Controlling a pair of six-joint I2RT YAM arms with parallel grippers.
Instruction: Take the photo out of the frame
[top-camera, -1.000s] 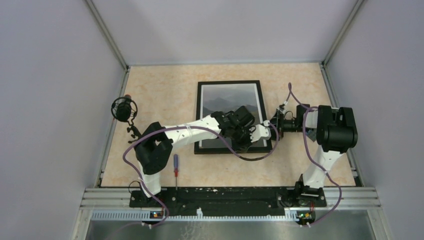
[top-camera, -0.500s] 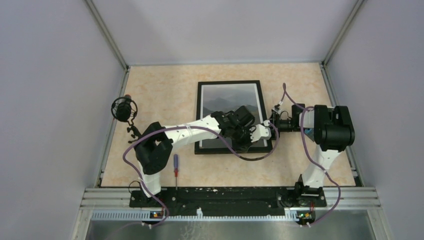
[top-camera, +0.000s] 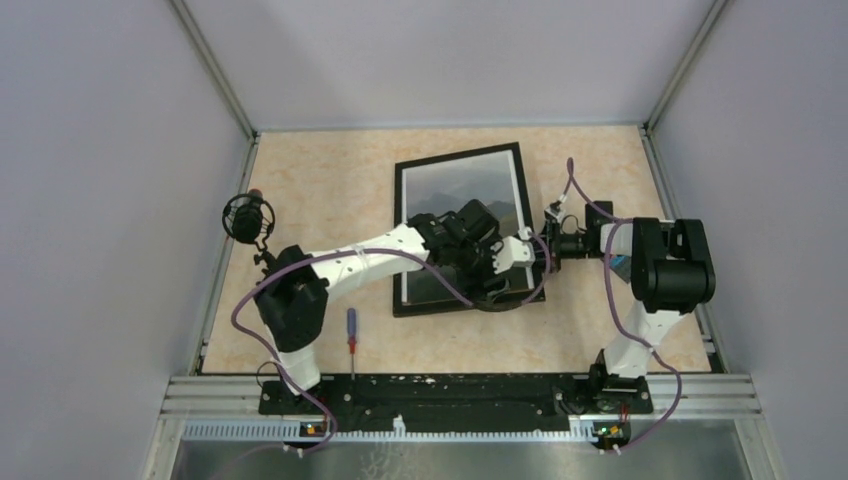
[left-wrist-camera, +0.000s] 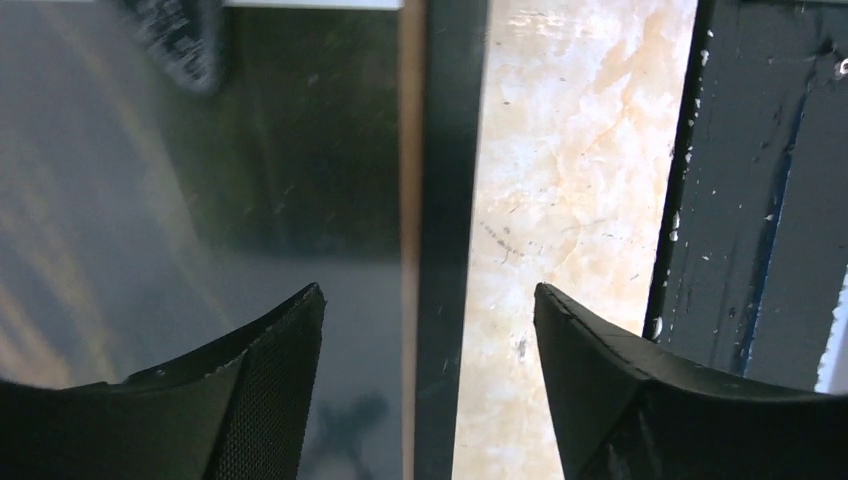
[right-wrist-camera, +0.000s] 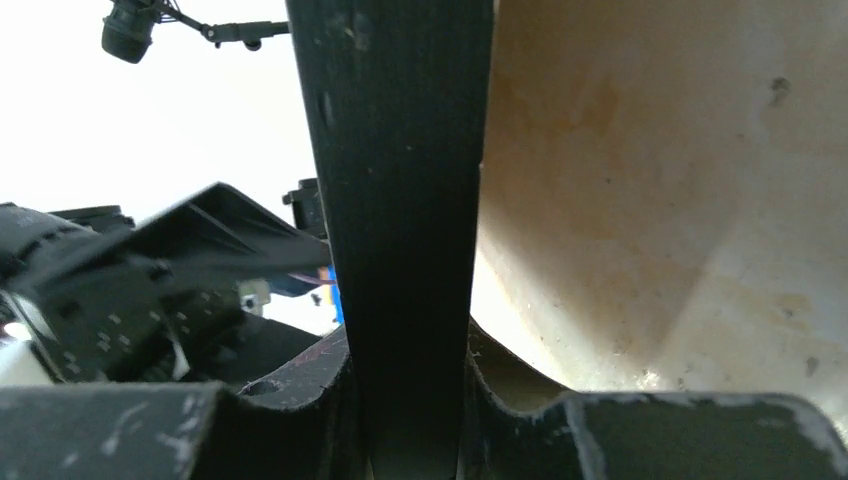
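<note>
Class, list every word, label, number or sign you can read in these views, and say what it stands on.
None: no text can be read in any view.
The frame, the photo and the screwdriver show no lettering.

**Frame** (top-camera: 457, 157): large rectangle with a thin black border, glassy front facing up. The right long edge is clamped between the right jaws. That side is raised off the desk (top-camera: 320, 200), the opposite side lower, so the whole frame tilts. The lower right border sits under the gap of the spread left jaws, untouched.

**Photo** (top-camera: 455, 190): grey mountain print inside the frame, behind the glass, left of the right jaws.
</note>
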